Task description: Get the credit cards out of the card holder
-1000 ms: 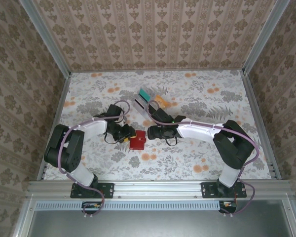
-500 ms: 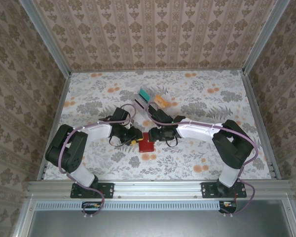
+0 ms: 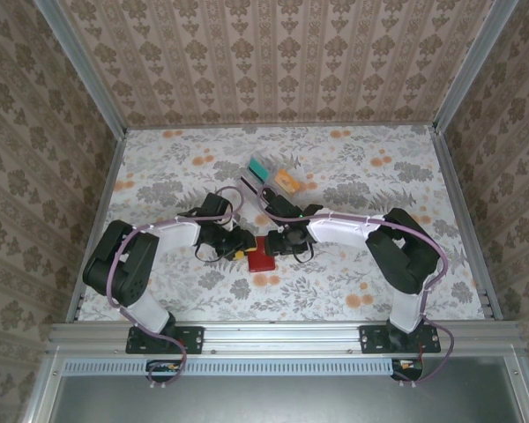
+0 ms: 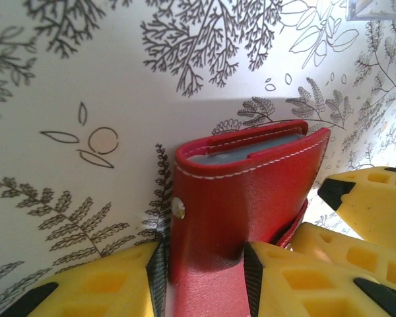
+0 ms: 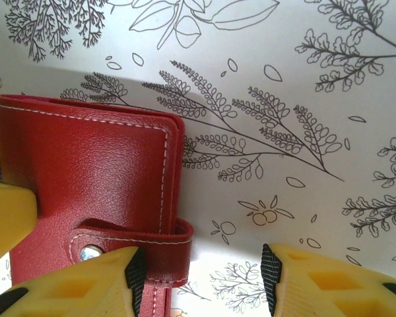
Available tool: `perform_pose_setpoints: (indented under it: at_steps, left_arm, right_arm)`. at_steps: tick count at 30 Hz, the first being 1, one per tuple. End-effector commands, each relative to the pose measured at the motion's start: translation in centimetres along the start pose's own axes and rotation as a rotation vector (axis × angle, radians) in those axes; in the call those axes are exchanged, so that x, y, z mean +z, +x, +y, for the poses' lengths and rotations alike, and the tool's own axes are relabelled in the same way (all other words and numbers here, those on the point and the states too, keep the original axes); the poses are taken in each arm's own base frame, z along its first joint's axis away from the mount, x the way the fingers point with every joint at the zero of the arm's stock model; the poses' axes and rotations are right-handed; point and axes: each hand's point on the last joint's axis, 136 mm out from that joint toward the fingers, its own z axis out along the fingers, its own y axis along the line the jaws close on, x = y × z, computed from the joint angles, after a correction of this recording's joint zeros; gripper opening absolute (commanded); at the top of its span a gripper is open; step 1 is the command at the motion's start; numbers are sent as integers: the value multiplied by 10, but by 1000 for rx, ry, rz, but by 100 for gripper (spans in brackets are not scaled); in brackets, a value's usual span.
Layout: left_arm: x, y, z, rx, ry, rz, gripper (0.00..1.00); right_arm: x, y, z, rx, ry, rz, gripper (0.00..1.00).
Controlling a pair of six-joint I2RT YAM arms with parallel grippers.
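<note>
Left tool (image 4: pixel 201 277) pinching card holder (image 4: pixel 244 191), glossy red, stitched edges

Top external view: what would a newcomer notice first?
The red card holder at mid-table draws the eye. The left fingers clamp one end of it, and the right fingers stand open at its snap tab. A clear rack of teal and orange cards sits behind.

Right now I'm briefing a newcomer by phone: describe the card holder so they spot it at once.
On the floral table, look just in front of centre. The card holder is there: small, flat and red, unlike the clear rack of teal and orange cards behind it.
</note>
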Motion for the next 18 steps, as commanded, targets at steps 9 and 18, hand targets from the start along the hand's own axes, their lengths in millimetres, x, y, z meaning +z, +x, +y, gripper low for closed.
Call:
perform_pose_setpoints:
  at_steps: [9,18]
  left_arm:
    - [4,5,-24,36,168,50,40]
    - [-13,7,-42,111,217,29,16]
  right_arm:
    - [11,15,-23,14,97,72,52]
    - [-11,-5,-11,112,-80,19,52]
